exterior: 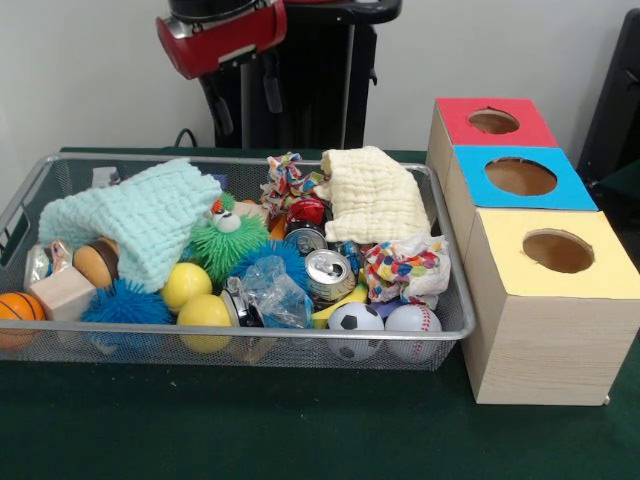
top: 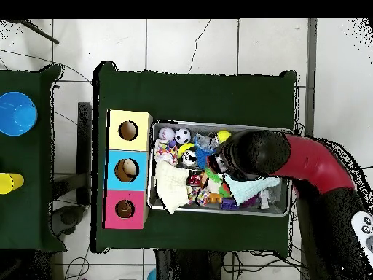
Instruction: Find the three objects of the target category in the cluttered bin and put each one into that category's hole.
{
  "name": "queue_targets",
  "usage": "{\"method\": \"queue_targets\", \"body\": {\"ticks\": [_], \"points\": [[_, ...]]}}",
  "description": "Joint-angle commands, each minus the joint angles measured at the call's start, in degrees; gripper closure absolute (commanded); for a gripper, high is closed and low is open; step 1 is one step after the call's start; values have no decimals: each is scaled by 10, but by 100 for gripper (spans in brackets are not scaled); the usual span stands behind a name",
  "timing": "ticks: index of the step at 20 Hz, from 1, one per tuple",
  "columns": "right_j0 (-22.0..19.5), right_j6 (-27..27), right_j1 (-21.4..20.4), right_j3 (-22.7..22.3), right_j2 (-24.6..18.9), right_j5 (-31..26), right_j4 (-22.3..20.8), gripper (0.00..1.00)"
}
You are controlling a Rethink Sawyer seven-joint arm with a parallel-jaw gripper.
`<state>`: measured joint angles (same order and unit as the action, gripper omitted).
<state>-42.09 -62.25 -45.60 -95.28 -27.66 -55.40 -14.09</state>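
Front view: the wire bin (exterior: pixel 455 300) is filled nearly rim to rim with balls, cans and cloths, including a soccer ball (exterior: pixel 356 320) and a baseball (exterior: pixel 412 319) against its near rim, and it stands just beside the three-hole box (exterior: pixel 545 330), while the gripper (exterior: pixel 242 95) hangs above the bin's far rim, touching nothing; it is open. Overhead view: the arm (top: pixel 320 164) reaches over the bin's middle, and bare green table (top: pixel 193 91) surrounds bin and box.

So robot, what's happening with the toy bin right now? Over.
Gripper open; arm above wire bin. Nothing held. Yellow box, blue box, red box waiting. Cloths cover toys.
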Motion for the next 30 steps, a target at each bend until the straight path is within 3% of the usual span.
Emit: {"method": "queue_targets", "body": {"ticks": [1, 5, 9, 16, 30], "points": [[17, -54, 55, -56, 3, 94, -28, 0], [28, -72, 107, -52, 11, 130, -21, 0], [36, -78, 133, -51, 14, 150, -9, 0], [26, -76, 134, -87, -4, 189, 9, 0], [20, -74, 141, -124, -27, 206, 34, 0]]}}
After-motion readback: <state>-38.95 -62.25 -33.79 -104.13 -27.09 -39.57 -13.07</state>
